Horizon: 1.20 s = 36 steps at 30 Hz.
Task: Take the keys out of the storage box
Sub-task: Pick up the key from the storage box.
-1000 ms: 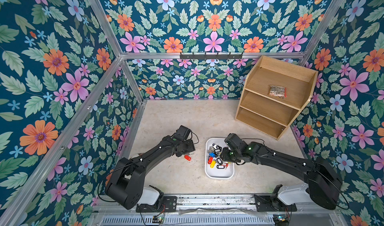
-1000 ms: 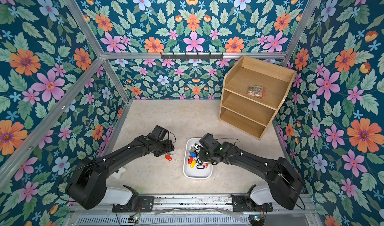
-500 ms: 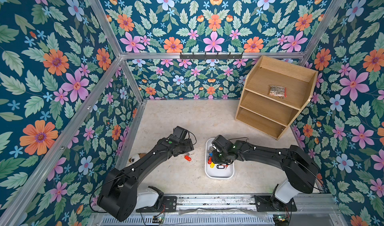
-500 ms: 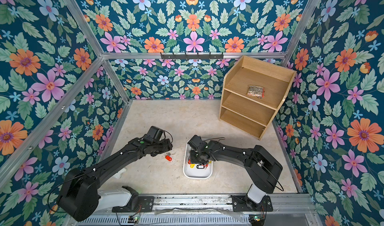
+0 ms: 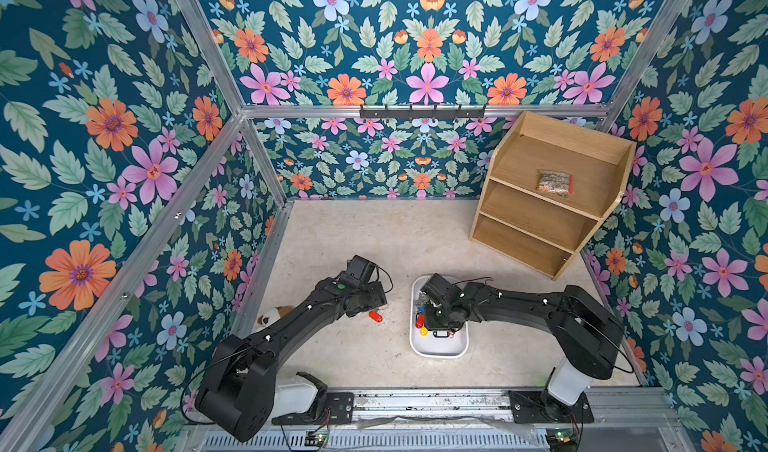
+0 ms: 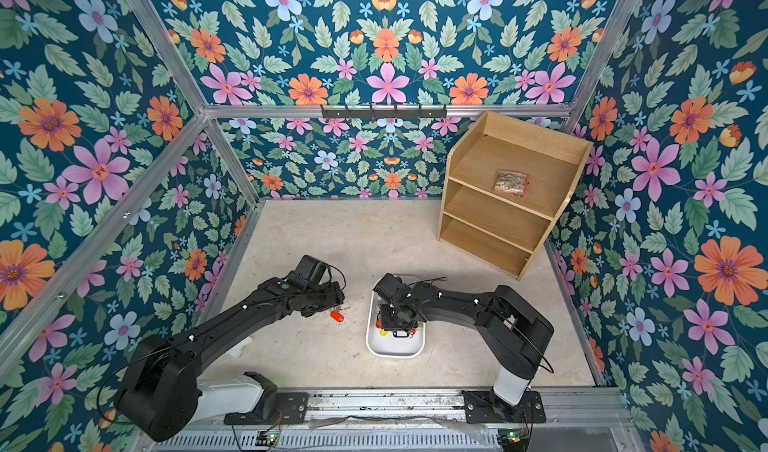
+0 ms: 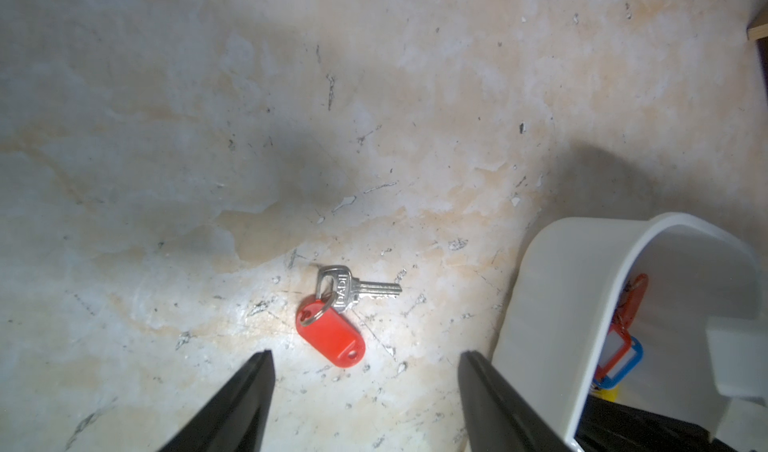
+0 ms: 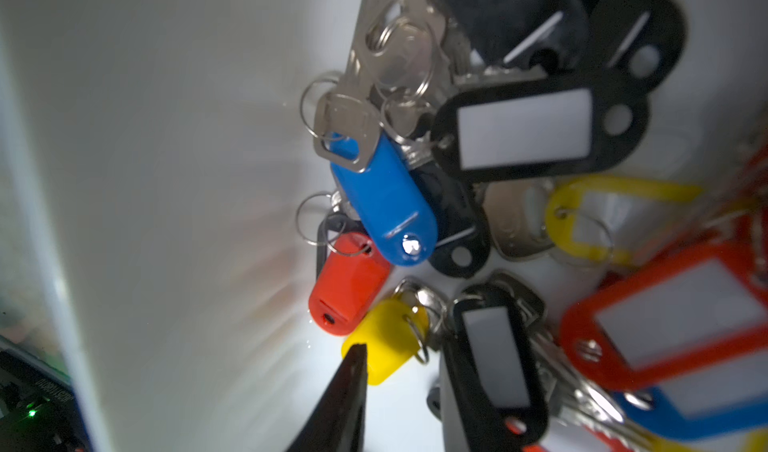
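The storage box (image 5: 436, 352) (image 6: 392, 352) is a shallow white tray on the floor between my arms. Keys (image 8: 386, 204) with blue, red, yellow and black tags lie heaped in it. My right gripper (image 8: 401, 366) is down inside the box. Its jaws stand a narrow gap apart, with a yellow tag (image 8: 386, 346) at the tips. One finger is partly hidden behind a black tag (image 8: 494, 358). One red-tagged key (image 7: 330, 337) (image 5: 376, 317) lies on the floor left of the box. My left gripper (image 7: 365, 356) hangs open just short of it, holding nothing.
A wooden three-shelf unit (image 5: 548, 204) stands at the back right, with a clear bag (image 5: 555, 183) on its top shelf. A brown and white soft toy (image 5: 270, 317) lies by the left wall under my left arm. A hook rail (image 5: 422, 113) runs along the back wall.
My right wrist has shifted left over the box and sunk among the keys, its jaws narrowing. The left arm has drawn back a little. The red-tagged key has not moved.
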Motion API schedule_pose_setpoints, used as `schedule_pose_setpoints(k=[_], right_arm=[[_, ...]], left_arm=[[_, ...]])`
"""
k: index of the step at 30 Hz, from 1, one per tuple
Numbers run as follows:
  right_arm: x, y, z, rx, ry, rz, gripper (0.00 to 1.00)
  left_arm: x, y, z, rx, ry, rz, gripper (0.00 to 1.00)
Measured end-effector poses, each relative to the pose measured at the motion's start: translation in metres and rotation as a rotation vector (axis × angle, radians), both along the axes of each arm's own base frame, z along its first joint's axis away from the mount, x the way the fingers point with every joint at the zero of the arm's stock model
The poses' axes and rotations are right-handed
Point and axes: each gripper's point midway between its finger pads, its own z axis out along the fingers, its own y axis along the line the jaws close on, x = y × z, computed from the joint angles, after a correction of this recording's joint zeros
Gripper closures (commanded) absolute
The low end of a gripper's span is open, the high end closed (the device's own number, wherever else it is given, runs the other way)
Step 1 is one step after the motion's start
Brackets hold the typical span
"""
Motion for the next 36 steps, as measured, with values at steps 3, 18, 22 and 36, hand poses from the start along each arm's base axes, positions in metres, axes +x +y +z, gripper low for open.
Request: schedule_pose_setpoints(k=[3, 18, 22, 36], right_arm=[[0.000, 0.000, -0.002, -0.003, 0.002, 0.000, 0.70], [0.005, -0.001, -0.006, -0.020, -0.012, -0.009, 0.94], [0.005, -0.001, -0.001, -0.017, -0.019, -0.015, 1.00], [0.016, -0.004, 0.066, 0.058, -0.139, -0.045, 1.00]], left_arm=[[-0.001, -0.001, -0.001, -0.005, 0.004, -0.003, 0.25], [-0.004, -0.002, -0.006, -0.013, 0.016, -0.009, 0.27], [-0.006, -0.002, -0.009, -0.012, 0.026, -0.011, 0.27], [-0.006, -0.005, -0.008, -0.032, 0.024, -0.015, 0.28]])
